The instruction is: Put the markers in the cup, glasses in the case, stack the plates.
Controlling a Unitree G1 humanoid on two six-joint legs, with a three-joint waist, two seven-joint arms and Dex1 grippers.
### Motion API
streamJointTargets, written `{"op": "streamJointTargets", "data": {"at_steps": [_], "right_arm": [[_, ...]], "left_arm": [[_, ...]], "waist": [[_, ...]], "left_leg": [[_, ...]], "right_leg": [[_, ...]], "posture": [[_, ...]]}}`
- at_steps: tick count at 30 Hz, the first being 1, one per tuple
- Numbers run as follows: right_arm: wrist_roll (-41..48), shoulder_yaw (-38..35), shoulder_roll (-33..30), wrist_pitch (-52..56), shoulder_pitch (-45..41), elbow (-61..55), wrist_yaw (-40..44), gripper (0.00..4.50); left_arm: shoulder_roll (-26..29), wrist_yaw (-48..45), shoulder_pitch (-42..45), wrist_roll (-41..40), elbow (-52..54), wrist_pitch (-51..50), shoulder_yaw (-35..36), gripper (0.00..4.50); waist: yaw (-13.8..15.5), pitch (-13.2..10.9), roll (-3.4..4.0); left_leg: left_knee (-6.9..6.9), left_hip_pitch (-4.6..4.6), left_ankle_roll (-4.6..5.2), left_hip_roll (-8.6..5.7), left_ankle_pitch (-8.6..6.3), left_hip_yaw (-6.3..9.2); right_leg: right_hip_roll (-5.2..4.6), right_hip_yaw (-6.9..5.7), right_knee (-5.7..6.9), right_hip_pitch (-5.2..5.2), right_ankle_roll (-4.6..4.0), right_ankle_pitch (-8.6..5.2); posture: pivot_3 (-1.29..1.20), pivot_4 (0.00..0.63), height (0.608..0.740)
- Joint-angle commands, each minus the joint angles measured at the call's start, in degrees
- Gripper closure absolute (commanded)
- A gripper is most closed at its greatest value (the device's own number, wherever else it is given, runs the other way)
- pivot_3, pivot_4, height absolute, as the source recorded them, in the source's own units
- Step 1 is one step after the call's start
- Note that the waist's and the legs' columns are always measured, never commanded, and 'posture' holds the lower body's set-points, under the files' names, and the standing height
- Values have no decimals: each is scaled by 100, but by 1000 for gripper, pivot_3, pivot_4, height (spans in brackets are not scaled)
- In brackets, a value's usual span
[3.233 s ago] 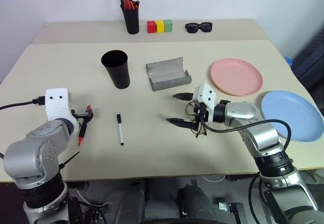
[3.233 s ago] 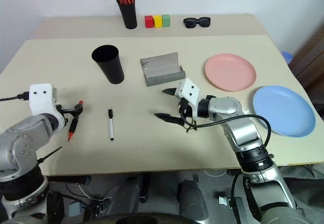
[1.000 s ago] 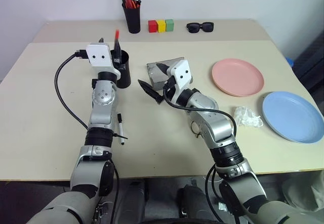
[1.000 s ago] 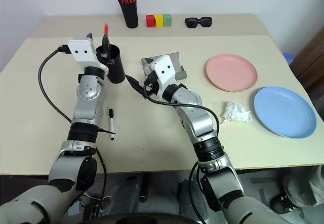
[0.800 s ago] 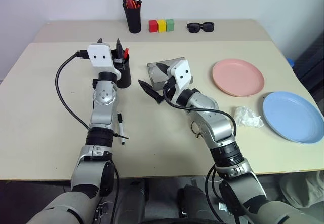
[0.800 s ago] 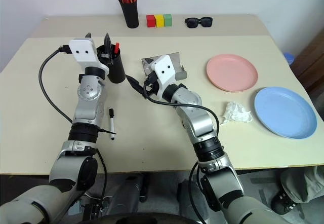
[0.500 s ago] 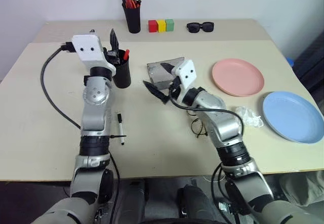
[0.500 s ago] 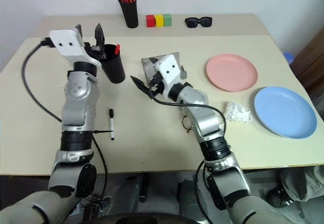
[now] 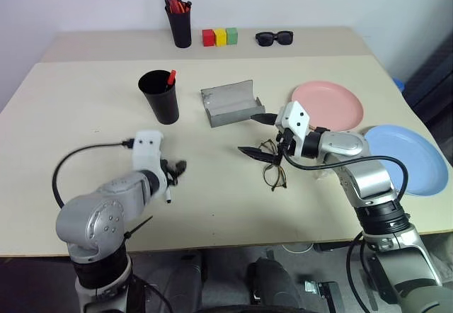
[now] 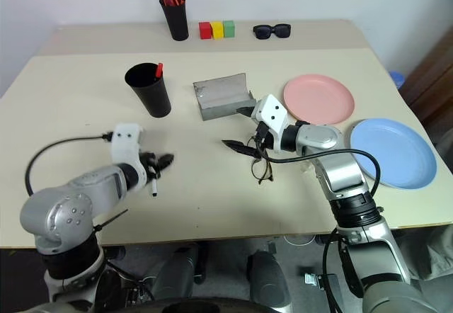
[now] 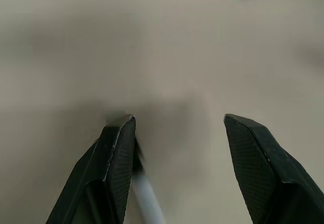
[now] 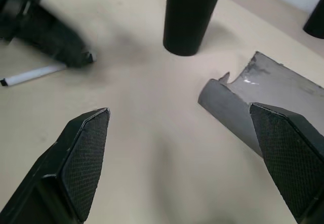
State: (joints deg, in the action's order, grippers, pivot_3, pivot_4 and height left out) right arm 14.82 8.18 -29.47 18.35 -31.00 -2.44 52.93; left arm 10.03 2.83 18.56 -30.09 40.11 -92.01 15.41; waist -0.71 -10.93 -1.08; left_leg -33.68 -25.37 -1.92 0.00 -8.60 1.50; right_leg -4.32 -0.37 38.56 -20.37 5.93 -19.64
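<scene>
Bright, even light from above; the table [image 9: 85,115] shows soft, short shadows and no glare. The head views are sharp. The left wrist view is smeared except for the gripper's fingers; in the right wrist view the left gripper [image 12: 45,29] blurs.

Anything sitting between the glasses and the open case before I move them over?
Nothing visible does. The glasses lie on bare table just in front of the case, which stands open; the right gripper, open, hovers over that gap.
</scene>
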Motion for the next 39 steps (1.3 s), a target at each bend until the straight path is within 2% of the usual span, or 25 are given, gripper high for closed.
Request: {"op": "streamJointTargets", "data": {"at_steps": [1, 3, 8, 14, 18, 25, 28, 31, 38, 39], "right_arm": [[50, -32, 41, -103, -125, -165, 55, 0], [47, -5, 68, -90, -93, -205, 65, 0], [8, 67, 53, -102, 59, -306, 83, 0], [-7, 106, 62, -109, 158, -359, 60, 0], [-11, 134, 69, -122, 188, -356, 58, 0], [-43, 211, 108, -218, 129, -186, 157, 0], [-61, 246, 159, -248, 81, -140, 185, 0], [-80, 271, 206, -274, 50, -112, 199, 0], [-111, 265, 237, -273, 74, -145, 173, 0], [-112, 264, 238, -268, 82, -157, 167, 0]], "left_arm": [[217, 486, -115, -321, -76, -49, 130, 825], [326, 709, -165, -601, -181, -49, 92, 40], [578, 1240, 41, -920, -385, -49, -21, 40], [537, 1514, 852, -710, -392, -49, 224, 40], [549, 2030, 715, -766, -487, -49, 500, 40], [240, 3207, -173, -2039, -257, -49, 651, 40], [-9, 3664, -214, -2608, -409, -49, 760, 40], [-193, 4073, -194, -3017, -559, -49, 779, 907], [-38, 4757, 15, -3682, -847, -49, 841, 4415], [-42, 4809, 89, -3704, -875, -49, 879, 4469]], "waist": [[7, 0, 0], [3, 1, 2], [-3, 2, 3], [15, 1, 0], [-2, 1, 0], [23, 0, -2], [46, 0, -2], [77, 0, -1], [158, 0, -1], [161, 0, -1]], "left_leg": [[-4, 0, 0, 0, 0, 0], [-8, 2, -1, -1, -2, 0], [-6, 4, -1, -1, -2, 0], [-9, -3, -1, -5, -2, 0], [-7, -3, -1, -7, -2, -2], [-9, -5, 2, -8, -4, -3], [-15, -1, 2, -8, -5, 0], [-19, -1, 4, -12, -7, -1], [-24, -1, 6, -16, -8, 0], [-24, -1, 6, -17, -8, 0]], "right_leg": [[-1, 0, 0, 2, 0, 0], [-3, 1, 0, 6, 0, 0], [-4, 2, 0, 6, -1, 0], [-4, 1, 0, 2, 0, 0], [-8, 1, -2, 2, 1, 0], [-19, 4, -3, 1, 2, 1], [-19, 4, -3, 7, 2, 1], [-21, 4, -3, 11, 3, 2], [-23, 4, -9, 17, 8, 5], [-23, 4, -10, 18, 9, 5]], "posture": [[0, 150, 740], [0, 150, 740], [0, 150, 740], [0, 150, 740], [0, 150, 740], [0, 150, 740], [0, 150, 740], [0, 150, 740], [0, 150, 740], [0, 150, 740]]}}
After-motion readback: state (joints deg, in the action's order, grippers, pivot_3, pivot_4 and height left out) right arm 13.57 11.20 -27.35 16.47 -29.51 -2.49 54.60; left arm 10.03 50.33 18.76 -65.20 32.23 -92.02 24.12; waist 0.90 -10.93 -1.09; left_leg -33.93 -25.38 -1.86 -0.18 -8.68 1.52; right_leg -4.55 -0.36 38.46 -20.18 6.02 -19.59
